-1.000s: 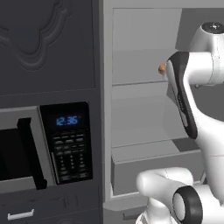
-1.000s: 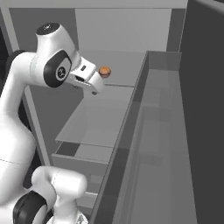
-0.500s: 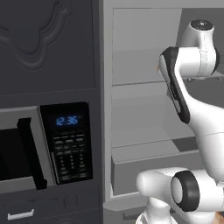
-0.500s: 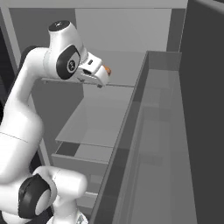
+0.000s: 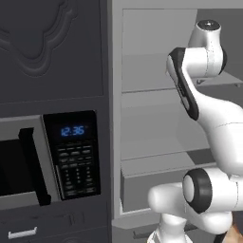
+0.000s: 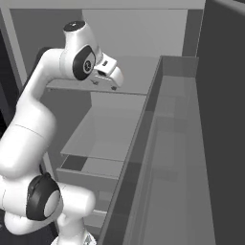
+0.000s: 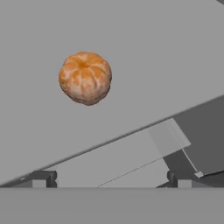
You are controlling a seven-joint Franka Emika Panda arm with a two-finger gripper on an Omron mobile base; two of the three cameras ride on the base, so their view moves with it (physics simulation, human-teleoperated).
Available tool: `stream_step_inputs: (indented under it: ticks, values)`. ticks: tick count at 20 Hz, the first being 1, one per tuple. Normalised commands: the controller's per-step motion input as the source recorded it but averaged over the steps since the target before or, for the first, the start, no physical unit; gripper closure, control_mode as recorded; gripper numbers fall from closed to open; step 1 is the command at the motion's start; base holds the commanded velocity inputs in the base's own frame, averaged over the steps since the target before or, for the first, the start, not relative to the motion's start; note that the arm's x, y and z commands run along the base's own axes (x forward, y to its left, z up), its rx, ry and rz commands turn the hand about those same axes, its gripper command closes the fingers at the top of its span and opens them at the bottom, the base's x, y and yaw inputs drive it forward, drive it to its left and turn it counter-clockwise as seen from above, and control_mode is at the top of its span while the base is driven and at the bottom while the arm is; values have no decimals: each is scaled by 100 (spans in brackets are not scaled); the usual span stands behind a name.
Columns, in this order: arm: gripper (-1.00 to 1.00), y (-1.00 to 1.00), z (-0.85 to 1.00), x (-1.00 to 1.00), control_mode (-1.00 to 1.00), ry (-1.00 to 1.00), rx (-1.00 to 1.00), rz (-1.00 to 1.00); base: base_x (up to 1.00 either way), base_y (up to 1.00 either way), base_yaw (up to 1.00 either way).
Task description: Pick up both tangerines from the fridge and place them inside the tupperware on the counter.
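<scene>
Arm reaches into the open fridge (image 6: 143, 57), hand up at the top shelf (image 6: 134, 79); in the right base view the gripper (image 6: 114, 87) sits at about 11 to 12 o'clock of the frame, angled down over that shelf. Hand view: one tangerine (image 7: 85, 78) lies on the flat grey shelf surface at roughly 11 o'clock, clear of the gripper and ahead of it, nothing touching it. Both finger tips (image 7: 43, 177) show at the bottom corners, wide apart with nothing between them, so fingers are spread and empty. The shelf's front edge runs diagonally across the lower half of the hand view, lower fridge parts beyond it. Second tangerine: can't tell where it is. Left base view: microwave (image 5: 47, 156) with blue clock at 9 o'clock, fridge interior at 1 to 3 o'clock, the arm's upper links in front of the shelves. Step in hand, as a judgement: approach for the first pick, no fruit in the tupperware yet as far as these views tell. Next move calls for shifting the hand so the fruit sits centred between the tips, not off toward 11 o'clock, then advancing until the tips straddle it and closing. Round fruit on a smooth shelf may roll if nudged by one finger first, so centring matters.
</scene>
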Motion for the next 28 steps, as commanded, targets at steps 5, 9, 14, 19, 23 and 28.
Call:
stream_step_inputs:
  ticks: [5, 9, 14, 19, 23, 28]
  values:
    - [-100, -4, -2, 46, -100, 0, 0, 0, 0, 0, 0]
    - [-100, -6, -1, 46, -100, 0, 0, 0, 0, 0, 0]
    - [-100, -12, -6, 44, -100, 0, 0, 0, 0, 0, 0]
    - [-100, -12, -4, 31, -100, 0, 0, 0, 0, 0, 0]
    - [-100, -5, -9, 16, -100, 0, 0, 0, 0, 0, 0]
    - [-100, 0, -13, 2, -100, 3, 0, 0, 0, 0, 0]
